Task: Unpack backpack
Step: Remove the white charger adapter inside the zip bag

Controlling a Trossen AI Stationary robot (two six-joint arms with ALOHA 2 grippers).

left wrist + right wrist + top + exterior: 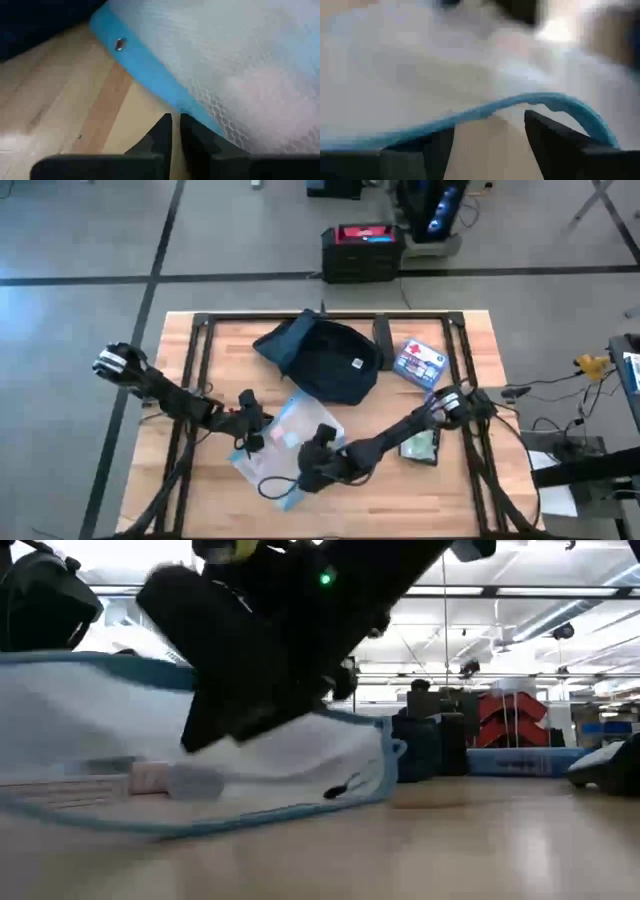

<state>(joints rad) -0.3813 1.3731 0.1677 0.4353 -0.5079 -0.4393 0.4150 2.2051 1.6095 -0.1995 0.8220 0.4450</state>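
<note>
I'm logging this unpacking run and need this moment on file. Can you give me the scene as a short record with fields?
surface: wooden table
backpack: dark navy backpack at the far middle of the table, lying slumped
pouch: clear pouch with blue trim on the table, nearer than the backpack
box: small blue-white box right of the backpack
left gripper: left gripper shut, at the pouch's blue edge
right gripper: right gripper open, over the pouch's blue rim
</note>
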